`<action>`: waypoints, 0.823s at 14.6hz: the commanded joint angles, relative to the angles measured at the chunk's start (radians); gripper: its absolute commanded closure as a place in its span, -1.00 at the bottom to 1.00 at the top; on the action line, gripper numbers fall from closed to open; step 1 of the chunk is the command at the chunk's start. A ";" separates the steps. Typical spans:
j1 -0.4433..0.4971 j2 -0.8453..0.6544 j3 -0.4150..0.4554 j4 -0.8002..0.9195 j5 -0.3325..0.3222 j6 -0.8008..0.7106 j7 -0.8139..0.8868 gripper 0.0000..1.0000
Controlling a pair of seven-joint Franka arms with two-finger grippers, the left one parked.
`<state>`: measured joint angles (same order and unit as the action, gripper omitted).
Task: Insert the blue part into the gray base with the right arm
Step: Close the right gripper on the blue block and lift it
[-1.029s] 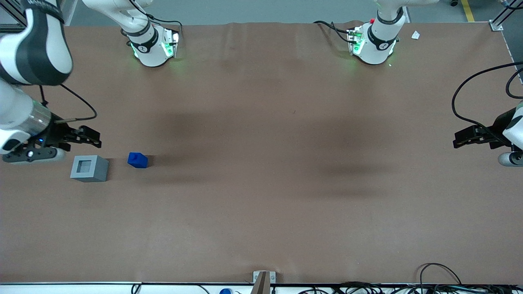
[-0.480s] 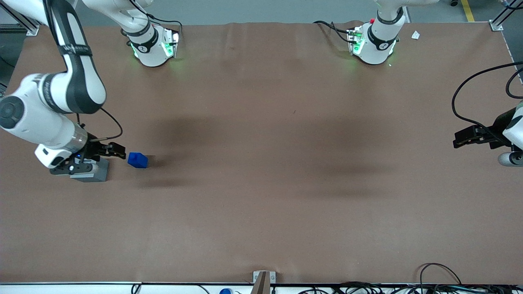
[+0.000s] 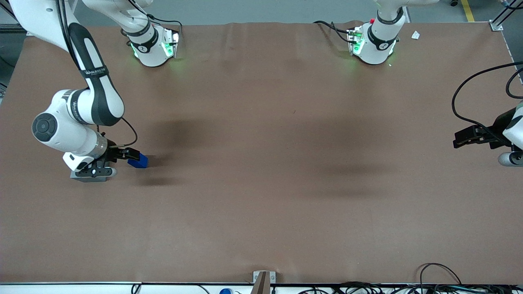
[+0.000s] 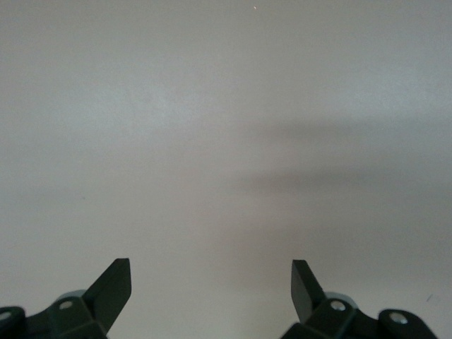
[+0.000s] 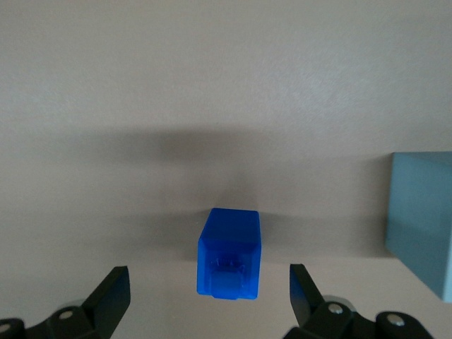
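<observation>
On the table (image 3: 261,183), toward the working arm's end, the blue part (image 3: 141,162) rests on the brown surface. Clock directions below refer to the front view, with 12 o'clock pointing away from the front camera.

1. Blue part, position: it lies at 3 o'clock from the base (image 3: 88,179), near it but not touching. A strip of bare table separates the two.

2. Blue part, orientation: in the front view it appears slightly longer along the 9-to-3 line than across it. In the right wrist view, the blue part (image 5: 227,247) has its long axis along the midline between the two fingers (image 5: 113,289). The end facing the wrist camera carries a small square detail. Whether this is the stub cannot be told.

3. Base: it sits flat on the table. The wrist of the right arm (image 3: 96,81) hangs over it and hides most of it from the front camera, so that only its nearer edge shows. The right wrist view shows one corner of the base (image 5: 420,219), beside the blue part and apart from it.

4. Gripper (image 3: 131,157): it reaches from above the base toward 3 o'clock, with its tips at the 9 o'clock end of the blue part. In the right wrist view, the gripper (image 5: 207,274) stands released, jaws spread wider than the part. One finger is on each side of the part, with table visible in both gaps. Nothing is grasped.
</observation>
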<state>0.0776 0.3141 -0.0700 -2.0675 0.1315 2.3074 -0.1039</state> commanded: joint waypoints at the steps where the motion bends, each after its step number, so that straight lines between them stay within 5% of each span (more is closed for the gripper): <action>1: 0.013 0.017 0.003 -0.013 0.023 0.024 -0.005 -0.94; 12: 0.004 0.066 0.001 -0.033 0.016 0.024 -0.013 -0.75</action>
<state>0.0875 0.3878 -0.0719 -2.0824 0.1318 2.3196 -0.1044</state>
